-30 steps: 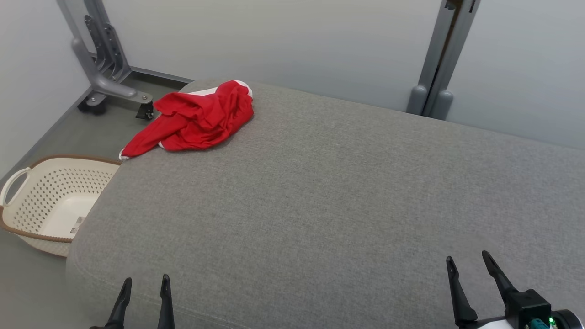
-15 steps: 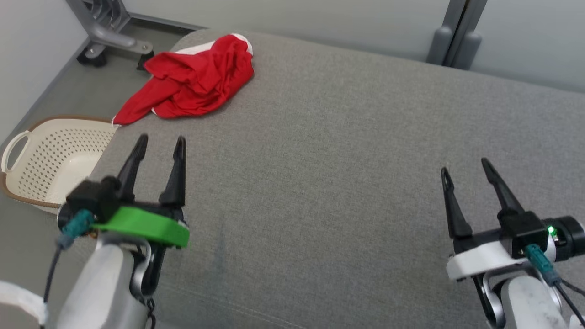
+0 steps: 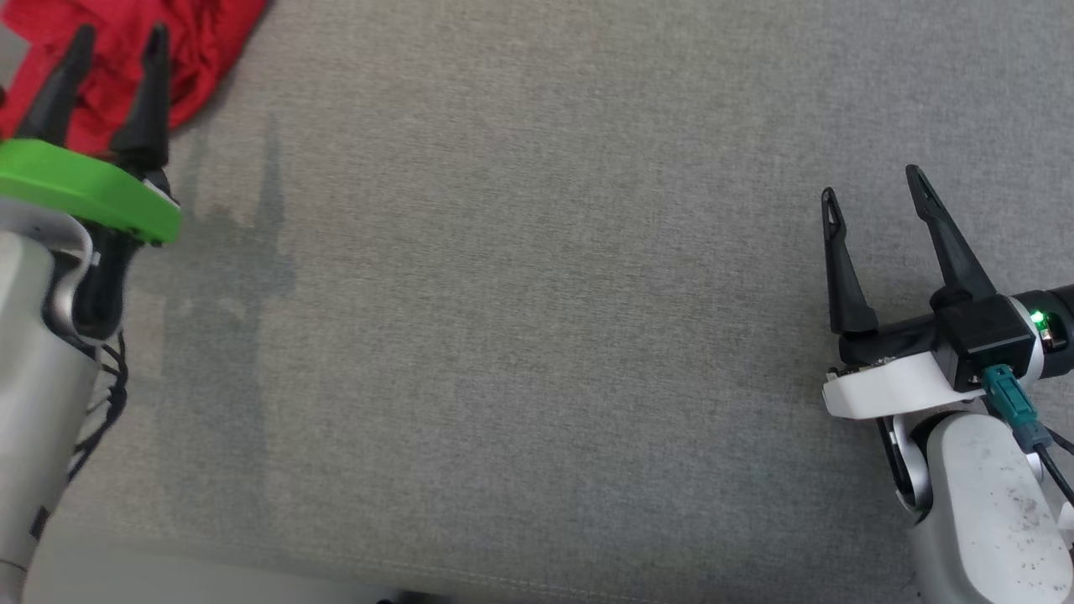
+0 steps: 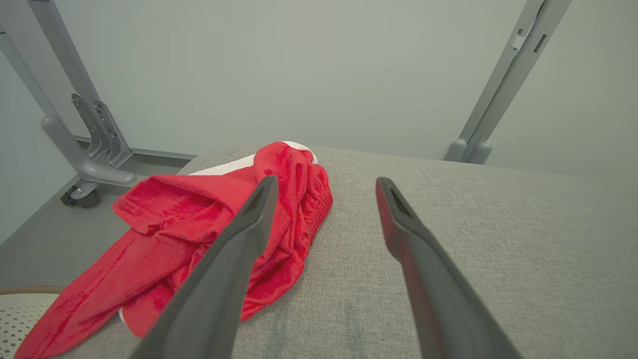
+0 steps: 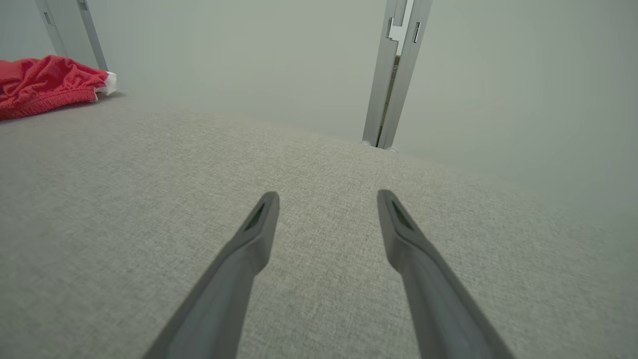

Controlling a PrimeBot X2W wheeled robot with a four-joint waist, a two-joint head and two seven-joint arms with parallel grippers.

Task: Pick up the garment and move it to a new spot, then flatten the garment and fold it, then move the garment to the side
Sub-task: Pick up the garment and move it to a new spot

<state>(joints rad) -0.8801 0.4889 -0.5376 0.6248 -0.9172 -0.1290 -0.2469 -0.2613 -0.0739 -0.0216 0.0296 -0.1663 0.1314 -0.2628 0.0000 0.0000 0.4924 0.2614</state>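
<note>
The garment (image 3: 210, 42) is a crumpled red cloth with white trim, lying at the far left corner of the grey cushioned surface (image 3: 537, 335). In the left wrist view the garment (image 4: 199, 234) sprawls toward the corner's edge. My left gripper (image 3: 120, 33) hangs open just short of it, fingers pointing at the cloth and holding nothing; in its own view the left gripper (image 4: 324, 182) has the cloth behind its left finger. My right gripper (image 3: 873, 184) is open and empty over bare fabric at the right, far from the garment (image 5: 47, 82). The right gripper (image 5: 328, 194) points at the far wall.
A cream perforated basket (image 4: 20, 314) sits on the floor beside the surface's left edge. A grey metal frame leg on a caster (image 4: 79, 164) stands behind the garment, and another upright post (image 5: 396, 75) stands at the far wall. Bare grey surface spreads between the grippers.
The head camera has tilted down, so the whole picture shifted. Both arms have reached forward; the left gripper has come up close to the garment. Both grippers stay open.
</note>
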